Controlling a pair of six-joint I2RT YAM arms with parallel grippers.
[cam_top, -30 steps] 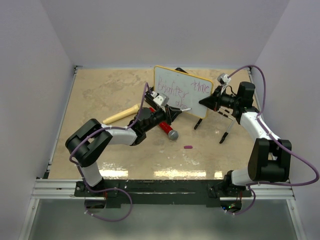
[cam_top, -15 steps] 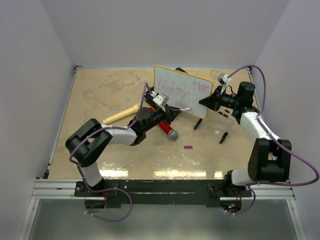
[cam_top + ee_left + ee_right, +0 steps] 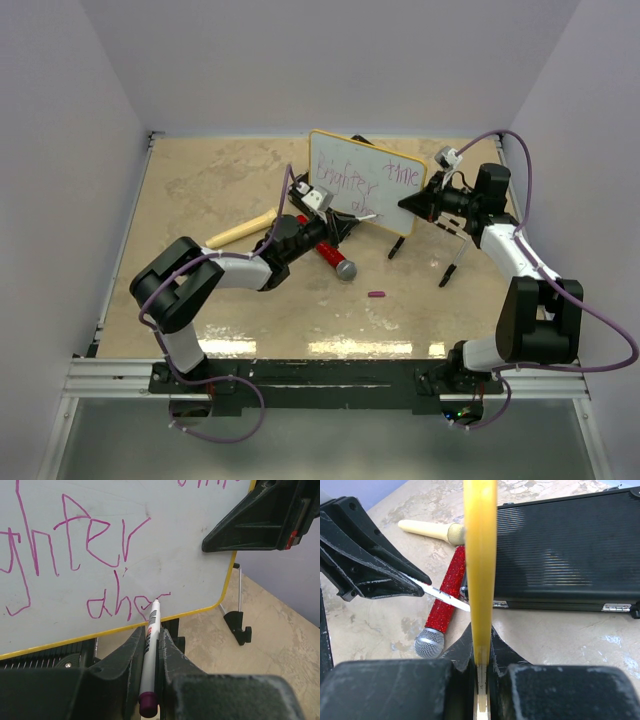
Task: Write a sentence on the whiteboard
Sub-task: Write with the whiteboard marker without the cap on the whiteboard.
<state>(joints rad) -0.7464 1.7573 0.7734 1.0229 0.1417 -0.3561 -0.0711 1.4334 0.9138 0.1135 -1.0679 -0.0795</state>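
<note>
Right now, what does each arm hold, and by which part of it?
The left gripper holds the marker by its barrel, its tip pointing at the whiteboard. The right gripper has its jaws shut on the whiteboard's yellow-rimmed side edge.

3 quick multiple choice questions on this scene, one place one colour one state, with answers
1. Where is the red microphone? A) on the table near the whiteboard B) on a shelf C) inside a bowl
2. What colour is the sentence? A) green B) purple-magenta C) black
3. What is the right pincer doing? A) hanging open B) holding a cup C) shut on the whiteboard's edge
Answers: A, it lies on the tabletop; B, magenta strokes show; C, the yellow rim sits clamped in it.
</note>
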